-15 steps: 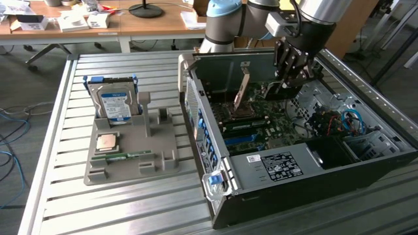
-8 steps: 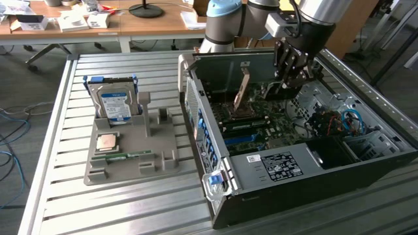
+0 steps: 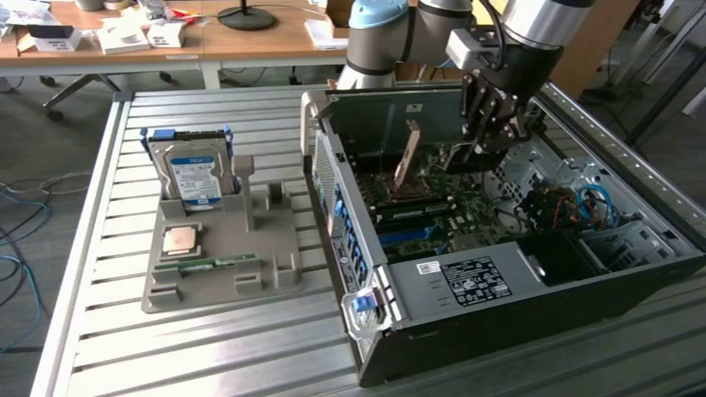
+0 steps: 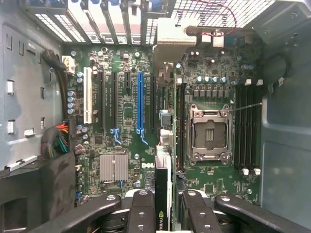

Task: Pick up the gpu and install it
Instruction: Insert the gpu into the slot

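The black-and-green flat gpu card [image 3: 411, 161] shows a dark edge with a green logo in the wrist view. The flat green motherboard [image 4: 214, 179] carries one long blue slot [image 4: 140, 102], one long white slot [image 4: 87, 102], several black slots and a ribbed silver heat sink [image 4: 114, 167]. The boxy silver hard drive [image 3: 193, 178] bears a blue-and-white label and sits in a blue frame. The moulded plastic tray [image 3: 231, 244] is grey. The slatted metal worktop [image 3: 165, 347] is pale silver, striped by its grooves. The open computer case [image 3: 497, 347] is black outside and grey within.

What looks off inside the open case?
Nothing spilled or damaged. Only oddity: the square metal processor socket on the green motherboard is empty. The thin dark-edged gpu card sits edge-on, parallel to the slots, between the hand's fingers.
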Controlling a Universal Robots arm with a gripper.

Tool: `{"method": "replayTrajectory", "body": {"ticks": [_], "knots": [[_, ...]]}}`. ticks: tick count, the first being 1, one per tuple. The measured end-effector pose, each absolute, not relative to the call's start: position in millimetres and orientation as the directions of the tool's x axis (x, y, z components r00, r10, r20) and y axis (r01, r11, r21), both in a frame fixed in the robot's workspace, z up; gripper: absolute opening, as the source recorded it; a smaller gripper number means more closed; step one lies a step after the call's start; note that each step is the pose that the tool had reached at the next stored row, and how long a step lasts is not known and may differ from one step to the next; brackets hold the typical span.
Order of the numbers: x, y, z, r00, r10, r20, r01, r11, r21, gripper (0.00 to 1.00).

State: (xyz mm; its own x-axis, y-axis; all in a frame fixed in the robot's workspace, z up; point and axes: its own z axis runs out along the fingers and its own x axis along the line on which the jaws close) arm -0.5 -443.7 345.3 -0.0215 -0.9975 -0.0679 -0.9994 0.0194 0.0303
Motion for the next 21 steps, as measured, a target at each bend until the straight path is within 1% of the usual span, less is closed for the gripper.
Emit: {"method": "replayTrajectory", "body": {"ticks": [21], "knots": [[-0.6,-443.7,328.3,-0.021,-0.997,-0.068,-0.999,0.019,0.030,0.26]]}}
